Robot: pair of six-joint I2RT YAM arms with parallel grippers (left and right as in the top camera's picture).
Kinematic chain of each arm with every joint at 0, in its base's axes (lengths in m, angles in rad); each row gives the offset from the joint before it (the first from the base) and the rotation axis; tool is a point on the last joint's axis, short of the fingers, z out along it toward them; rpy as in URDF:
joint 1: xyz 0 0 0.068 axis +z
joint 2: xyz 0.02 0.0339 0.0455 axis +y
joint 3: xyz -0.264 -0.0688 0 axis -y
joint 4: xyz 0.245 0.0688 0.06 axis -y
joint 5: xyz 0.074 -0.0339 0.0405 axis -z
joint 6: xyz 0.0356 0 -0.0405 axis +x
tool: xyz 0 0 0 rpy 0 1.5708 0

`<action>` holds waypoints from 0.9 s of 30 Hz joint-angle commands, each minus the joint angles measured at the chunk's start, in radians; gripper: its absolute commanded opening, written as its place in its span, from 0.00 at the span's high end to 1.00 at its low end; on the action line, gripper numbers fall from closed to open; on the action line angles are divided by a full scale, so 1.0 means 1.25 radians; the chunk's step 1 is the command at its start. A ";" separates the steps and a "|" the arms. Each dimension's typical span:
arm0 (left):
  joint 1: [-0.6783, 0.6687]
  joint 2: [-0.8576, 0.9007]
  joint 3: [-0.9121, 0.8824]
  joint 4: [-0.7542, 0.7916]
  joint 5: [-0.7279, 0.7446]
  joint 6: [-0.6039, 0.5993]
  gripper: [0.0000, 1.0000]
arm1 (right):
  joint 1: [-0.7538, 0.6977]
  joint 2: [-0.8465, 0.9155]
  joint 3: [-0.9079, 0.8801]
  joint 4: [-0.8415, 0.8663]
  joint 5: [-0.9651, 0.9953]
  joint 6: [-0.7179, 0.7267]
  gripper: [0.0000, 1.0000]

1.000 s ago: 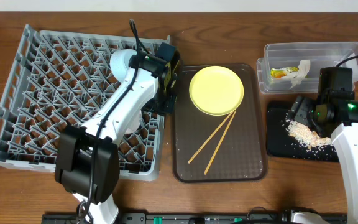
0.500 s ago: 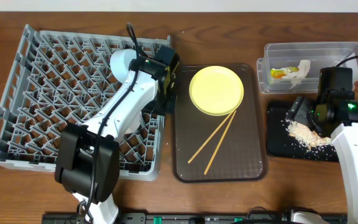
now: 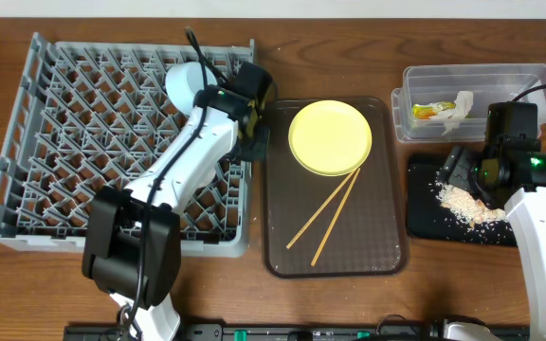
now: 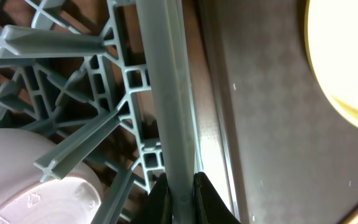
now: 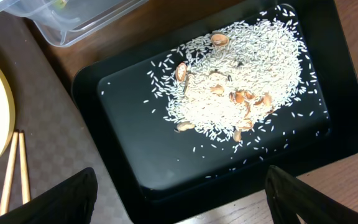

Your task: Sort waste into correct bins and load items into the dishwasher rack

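The grey dishwasher rack fills the table's left half. My left gripper is shut on the top rail of its right wall, one finger on each side of the rail. A pale bowl lies bottom up in the rack beside that grip. The yellow plate and the wooden chopsticks lie on the brown tray. My right gripper hangs open over the black tray, which holds the rice leftovers.
The clear tub at the back right holds the snack wrapper and the white scrap. The brown tray's left edge lies close to the rack's right wall. Bare wooden table shows along the front edge.
The left gripper has closed on the rack's right wall and moved toward the far side. The rack has turned a little with it. The right arm has stayed still.
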State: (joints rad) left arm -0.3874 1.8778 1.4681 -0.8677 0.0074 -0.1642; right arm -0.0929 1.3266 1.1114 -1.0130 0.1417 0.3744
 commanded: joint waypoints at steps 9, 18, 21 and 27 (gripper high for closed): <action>0.100 0.009 0.005 0.074 -0.043 0.061 0.94 | -0.010 -0.005 0.005 -0.001 0.000 -0.008 0.15; 0.113 0.009 0.005 0.101 -0.041 0.061 0.94 | -0.010 -0.005 0.005 -0.001 -0.001 -0.007 0.15; 0.113 0.009 0.005 0.115 -0.028 0.061 0.94 | -0.010 -0.005 0.005 -0.001 -0.001 -0.007 0.15; 0.113 0.009 0.005 0.137 0.009 0.058 0.94 | -0.010 -0.005 0.005 -0.001 -0.001 -0.007 0.15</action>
State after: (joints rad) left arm -0.2558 1.8896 1.4628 -0.7345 0.0162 -0.1326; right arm -0.0929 1.3266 1.1114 -1.0130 0.1383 0.3740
